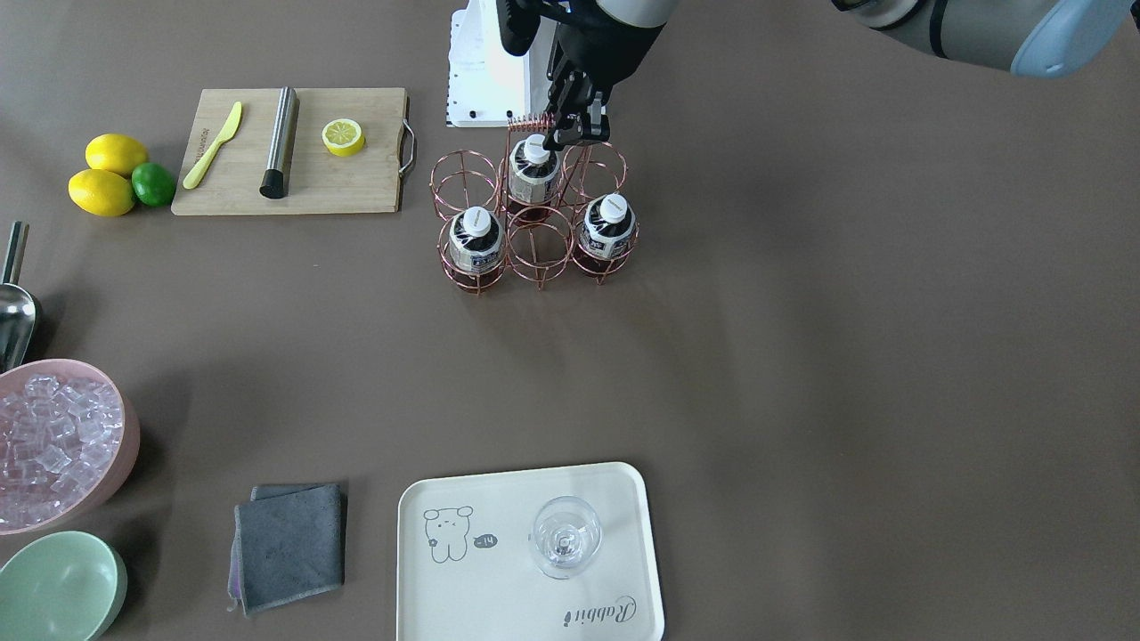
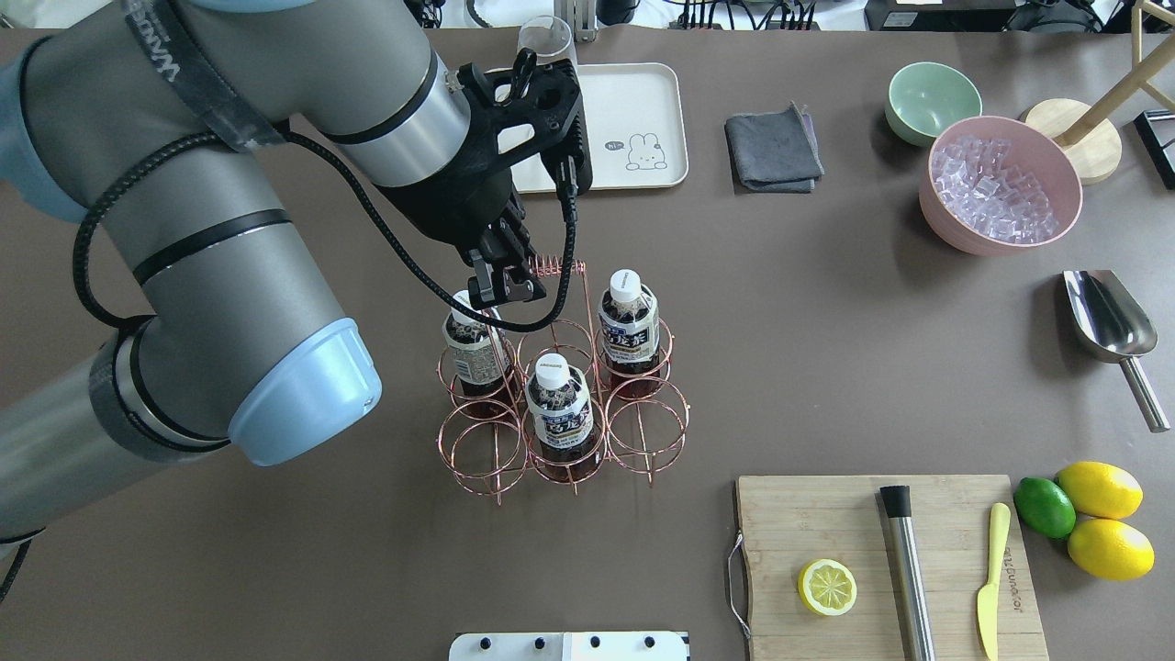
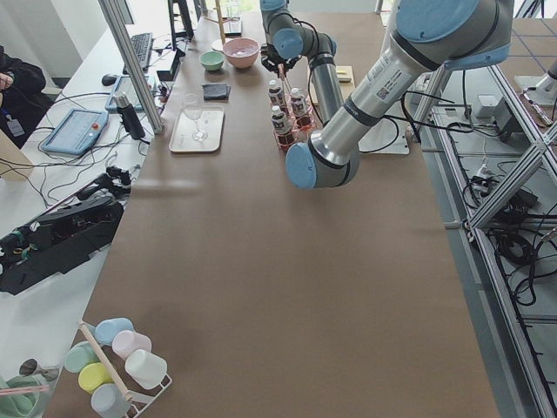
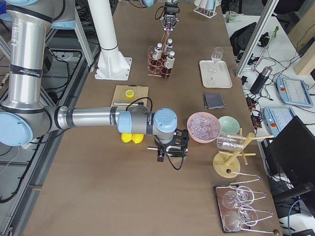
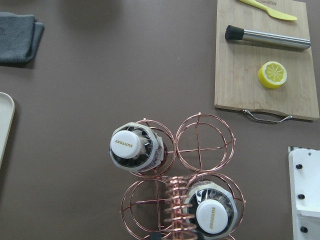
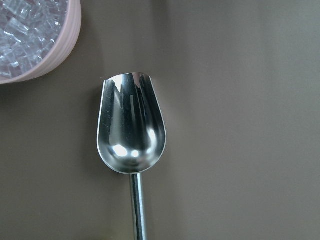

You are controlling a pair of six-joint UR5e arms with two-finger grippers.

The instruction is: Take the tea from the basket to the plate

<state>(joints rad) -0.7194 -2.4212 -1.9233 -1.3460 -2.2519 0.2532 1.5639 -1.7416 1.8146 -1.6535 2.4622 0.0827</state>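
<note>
In the front view, the left tool (image 1: pixel 577 133) is hanging high over the basket (image 1: pixel 534 227), at the curly top of its handle. Its fingers are looking a bit spread and are most likely gripping the handle. Three bottles are standing in the rings. The plate (image 1: pixel 499 588) is lying at the near edge of the bench (image 1: pixel 846 356), well apart from the basket. A glass (image 1: pixel 566 537) is standing on its right half, so the bare half by the bear is looking like the spot for a bottle.

In the overhead view, the left tool is hiding part of the cap of the tea (image 2: pixel 470 353) in the far left ring. The rings are keeping every bottle upright. The handle is rising through the middle.

In the left wrist view, the camera is looking straight down on the other two bottles and the handle. The tea under the tool is not showing here.

In the right side view, the right tool (image 4: pixel 170 152) is hanging far off, near the pink bowl (image 4: pixel 203 127) of ice, out of the way. Its own camera is looking down on the scoop (image 6: pixel 131 125). I cannot tell if its fingers are spread or closed.
</note>
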